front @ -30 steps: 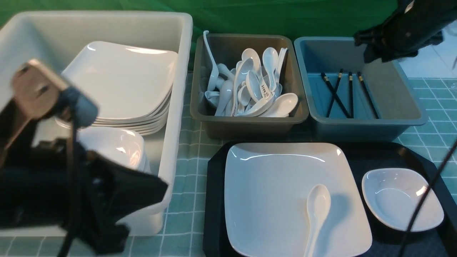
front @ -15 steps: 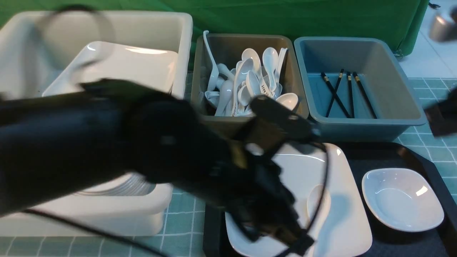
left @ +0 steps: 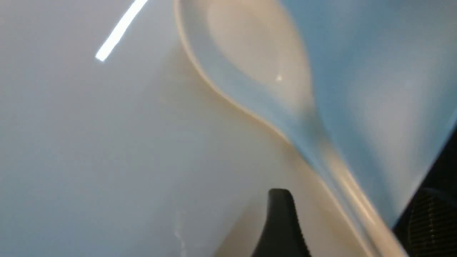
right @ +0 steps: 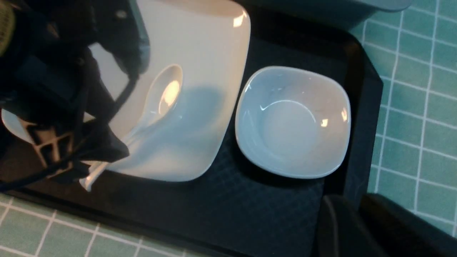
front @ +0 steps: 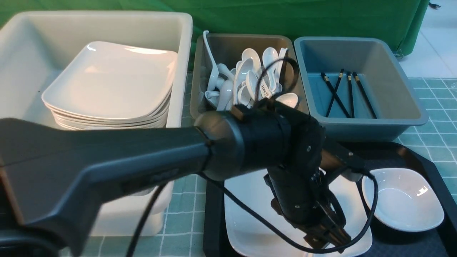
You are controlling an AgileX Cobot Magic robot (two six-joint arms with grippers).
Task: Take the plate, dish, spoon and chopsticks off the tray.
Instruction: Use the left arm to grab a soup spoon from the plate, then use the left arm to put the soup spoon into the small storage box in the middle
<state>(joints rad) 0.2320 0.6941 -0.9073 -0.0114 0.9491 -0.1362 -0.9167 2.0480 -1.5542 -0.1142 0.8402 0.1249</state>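
- The tray point(right: 250, 210) sits just in front of the tubs. It is stiff black plastic and stays where it is.
- The plate point(right: 200, 53) lies on the tray's left part. It looks heavy, glossy and breakable, and its shallow raised rim is the only place to grip it.
- The dish point(front: 403, 198) rests on the tray floor just right of the plate, not touching it. It looks light but slick, so a pinch over its wall should suit. The right gripper point(right: 357, 228) hangs near it, and it cannot be told whether its jaws are apart or together.
- The spoon point(right: 166, 89) lies bowl-up on the plate. It is hard and smooth and likely to swivel, so the thick handle is the place to hold it. The left gripper point(front: 326, 237) straddles that handle with its jaws apart.
- The chopsticks point(front: 348, 94) lie in the blue tub point(front: 392, 117), and none shows on the tray. They are thin, light and prone to rolling.
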